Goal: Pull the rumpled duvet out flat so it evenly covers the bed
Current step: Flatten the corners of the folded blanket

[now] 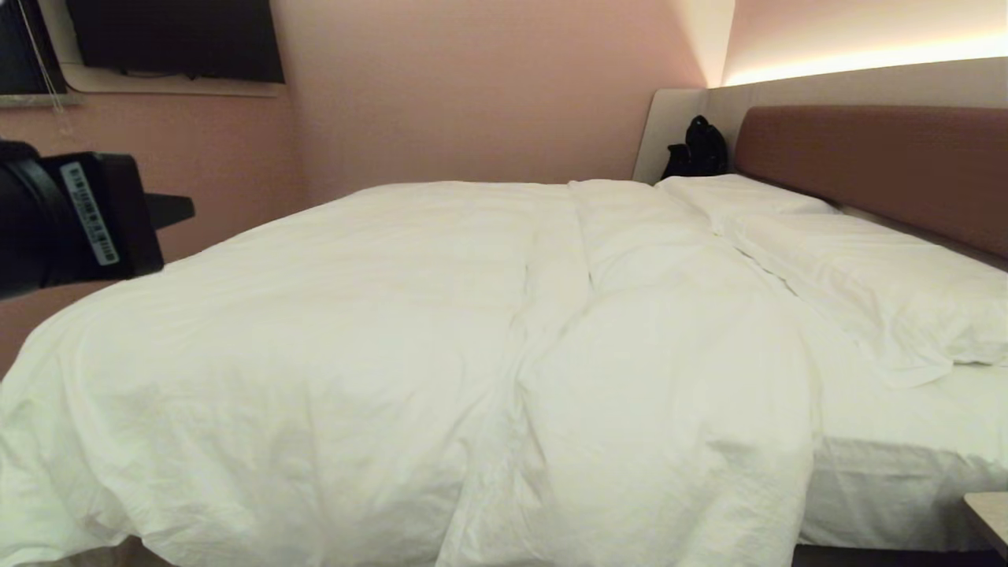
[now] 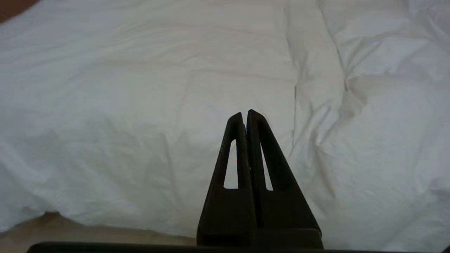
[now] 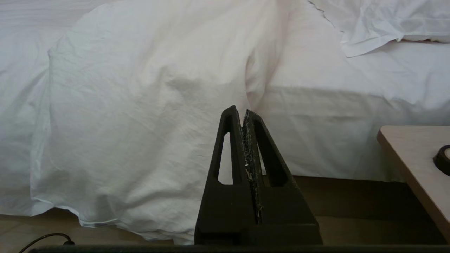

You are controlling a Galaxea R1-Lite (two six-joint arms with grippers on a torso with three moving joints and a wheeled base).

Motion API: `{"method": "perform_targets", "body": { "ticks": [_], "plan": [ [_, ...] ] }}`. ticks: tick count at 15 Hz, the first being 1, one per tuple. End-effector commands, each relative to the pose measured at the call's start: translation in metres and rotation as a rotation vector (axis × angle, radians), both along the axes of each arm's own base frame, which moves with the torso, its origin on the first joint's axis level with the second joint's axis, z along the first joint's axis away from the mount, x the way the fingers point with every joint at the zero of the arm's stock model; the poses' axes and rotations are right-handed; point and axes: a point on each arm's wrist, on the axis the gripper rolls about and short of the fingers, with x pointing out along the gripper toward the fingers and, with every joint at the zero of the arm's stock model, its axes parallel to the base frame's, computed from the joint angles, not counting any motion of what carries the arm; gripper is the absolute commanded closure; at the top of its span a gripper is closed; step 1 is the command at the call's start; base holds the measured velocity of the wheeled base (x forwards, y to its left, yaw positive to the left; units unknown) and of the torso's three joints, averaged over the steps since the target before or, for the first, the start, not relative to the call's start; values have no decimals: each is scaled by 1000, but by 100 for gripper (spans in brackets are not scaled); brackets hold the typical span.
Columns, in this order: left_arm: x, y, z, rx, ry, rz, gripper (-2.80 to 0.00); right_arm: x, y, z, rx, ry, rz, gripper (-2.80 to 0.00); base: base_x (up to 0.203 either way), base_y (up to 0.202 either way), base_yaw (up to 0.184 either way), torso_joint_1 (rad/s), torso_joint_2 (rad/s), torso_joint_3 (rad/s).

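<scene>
Duvet (image 1: pixel 409 331) spread over bed (image 1: pixel 890 472), wrinkled.

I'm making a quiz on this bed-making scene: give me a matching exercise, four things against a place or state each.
Things:
1. duvet
2. pillows
3. left gripper
4. black bag

Places or states:
A. shut on nothing, above the duvet
B. at the headboard's far end
C. along the headboard, on the sheet
D. hanging over the bed's near edge

Pairs: 1-D, 2-C, 3-A, 4-B
</scene>
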Motion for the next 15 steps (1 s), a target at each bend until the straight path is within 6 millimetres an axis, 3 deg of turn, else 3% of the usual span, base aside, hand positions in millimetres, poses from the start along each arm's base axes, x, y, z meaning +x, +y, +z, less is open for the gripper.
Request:
{"method": "perform_targets", "body": {
  "ticks": [1, 3, 5, 9, 13, 15],
  "plan": [
    [-17, 31, -5, 37, -93, 109, 0, 0, 0, 0, 0, 0, 0, 0, 0, 0, 0, 0, 0, 0],
    [-60, 67, -13, 93, -234, 245, 0, 0, 0, 0, 0, 0, 0, 0, 0, 0, 0, 0, 0, 0],
    [-103, 88, -21, 149, -358, 397, 0, 0, 0, 0, 0, 0, 0, 0, 0, 0, 0, 0, 0, 0],
    [-165, 98, -44, 158, -522, 532, 0, 0, 0, 0, 0, 0, 0, 0, 0, 0, 0, 0, 0, 0],
    [-182, 93, -69, 162, -637, 477, 0, 0, 0, 0, 0, 0, 0, 0, 0, 0, 0, 0, 0, 0],
    [-186, 90, -96, 185, -656, 405, 0, 0, 0, 0, 0, 0, 0, 0, 0, 0, 0, 0, 0, 0]
  ]
}}
